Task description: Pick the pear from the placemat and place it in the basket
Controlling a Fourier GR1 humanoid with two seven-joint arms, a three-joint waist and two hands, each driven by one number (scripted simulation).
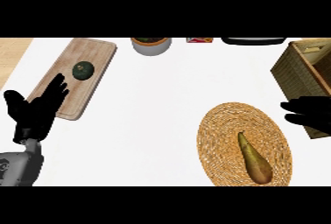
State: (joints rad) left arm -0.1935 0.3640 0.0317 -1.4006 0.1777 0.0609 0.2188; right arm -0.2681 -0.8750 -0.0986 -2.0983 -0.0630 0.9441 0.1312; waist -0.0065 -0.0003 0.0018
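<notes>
Pear (253, 159) is the thing to fetch, and it lies untouched on the woven placemat (223, 127), lengthwise, its narrow stem end toward the mat's middle and its fat end near the mat's near rim. Nothing of the task looks done: no grasp, no lift, and the basket (298, 65) holds no pear that I can see.

The right hand (311, 114) hangs just off the placemat's right edge, fingers spread and pointing left toward the mat, holding nothing; it overlaps the basket's near corner in this view, and whether it touches the wicker I cannot tell. From there it has to come down over the pear, close round it, and carry it to the basket beyond the placemat's far right.

The left hand (35, 113) rests open, fingers up, well left of the placemat, its fingertips over a wooden cutting board (90, 52) that carries a dark green round fruit (82, 70).
</notes>
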